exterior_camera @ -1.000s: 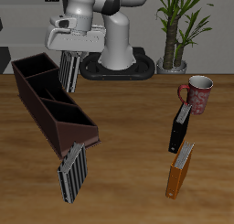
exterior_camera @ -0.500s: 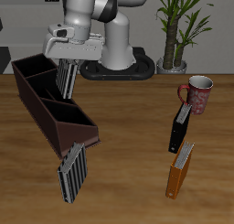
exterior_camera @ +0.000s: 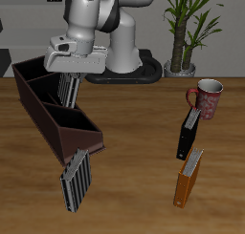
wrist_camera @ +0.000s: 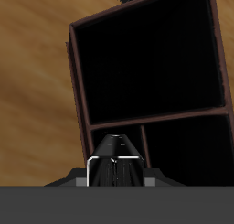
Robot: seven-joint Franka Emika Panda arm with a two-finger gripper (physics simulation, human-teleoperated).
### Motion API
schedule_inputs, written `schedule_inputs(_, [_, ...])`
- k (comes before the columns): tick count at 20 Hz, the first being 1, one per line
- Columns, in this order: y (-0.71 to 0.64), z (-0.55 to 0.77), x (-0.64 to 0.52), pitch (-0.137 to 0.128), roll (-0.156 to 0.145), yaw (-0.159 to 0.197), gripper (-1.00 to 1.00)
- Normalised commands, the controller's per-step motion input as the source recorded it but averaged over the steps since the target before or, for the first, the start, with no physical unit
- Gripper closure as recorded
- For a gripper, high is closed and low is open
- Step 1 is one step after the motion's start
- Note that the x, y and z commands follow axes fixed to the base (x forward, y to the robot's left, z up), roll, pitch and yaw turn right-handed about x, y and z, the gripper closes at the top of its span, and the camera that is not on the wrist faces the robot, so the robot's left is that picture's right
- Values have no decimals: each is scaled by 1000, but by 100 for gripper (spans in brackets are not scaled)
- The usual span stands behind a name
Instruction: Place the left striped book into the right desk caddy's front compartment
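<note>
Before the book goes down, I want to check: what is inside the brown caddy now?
The caddy compartments look dark and empty in the wrist view. The hand holds the striped book above it. The book hides part of the compartment floor below.

Striped book upright above caddy

no readable text, labels or numbers (books plain-striped)
</note>
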Motion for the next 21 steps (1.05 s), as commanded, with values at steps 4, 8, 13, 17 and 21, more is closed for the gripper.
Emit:
schedule_inputs(4, [-28,-250,107,65,-22,-28,-100])
schedule_inputs(8, [9,-84,34,16,-13,-14,-100])
schedule_inputs(13, [70,86,-10,-9,10,-18,-100])
schedule_inputs(17, [30,86,-43,-41,14,2,-100])
schedule_inputs(21, [45,44,-88,33,25,-50,-100])
